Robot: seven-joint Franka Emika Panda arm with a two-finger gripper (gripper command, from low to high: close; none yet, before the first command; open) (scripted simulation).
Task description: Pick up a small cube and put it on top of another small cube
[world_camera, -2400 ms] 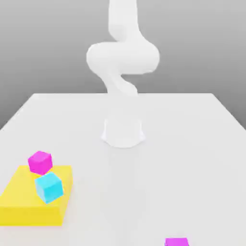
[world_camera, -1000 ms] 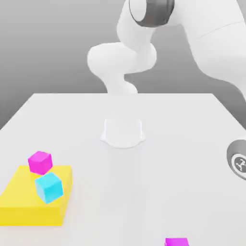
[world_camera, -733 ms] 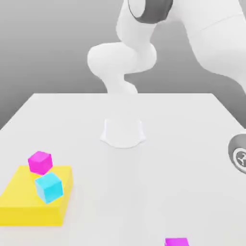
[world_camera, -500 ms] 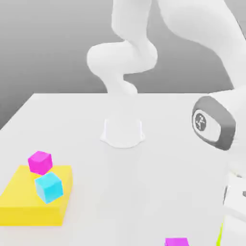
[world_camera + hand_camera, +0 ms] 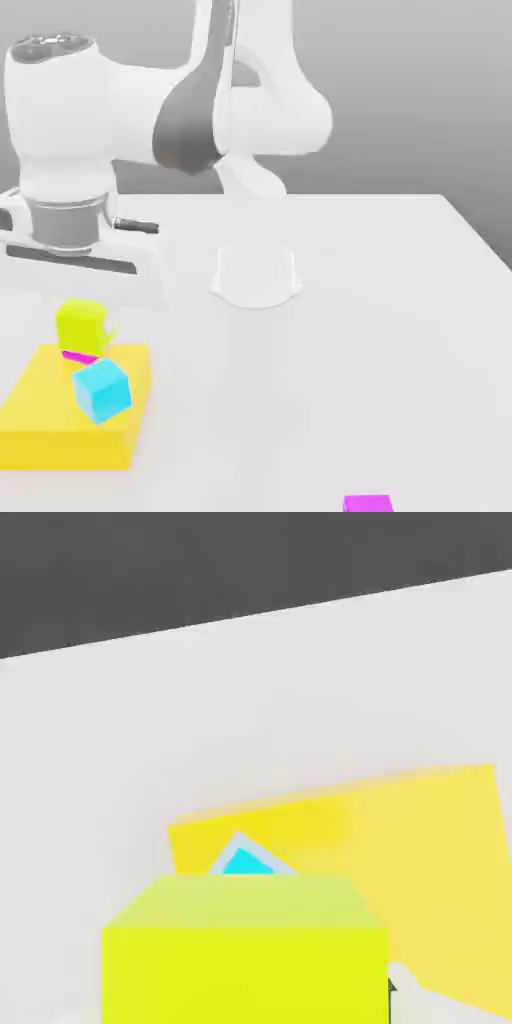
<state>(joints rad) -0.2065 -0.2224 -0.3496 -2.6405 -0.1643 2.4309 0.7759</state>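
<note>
Because the arm's broad white hand (image 5: 85,255) fills the left of the exterior view, the pincer (image 5: 82,322) under it is barely seen, clenched on a lime-yellow cube (image 5: 81,325). That cube hides most of the magenta cube (image 5: 80,356) below it, leaving a thin sliver. Both sit over the yellow slab (image 5: 50,425), beside the cyan cube (image 5: 102,389). Another magenta cube (image 5: 368,504) is cut off at the worktop's (image 5: 380,320) lower edge.

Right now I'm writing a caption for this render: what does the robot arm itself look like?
The arm is glossy white, built of rounded tubular segments, with a dark grey band at the bend. The wrist ends in a white cylinder with a grey ribbed ring above a flat white hand body with a dark stripe. No cables show.
</note>
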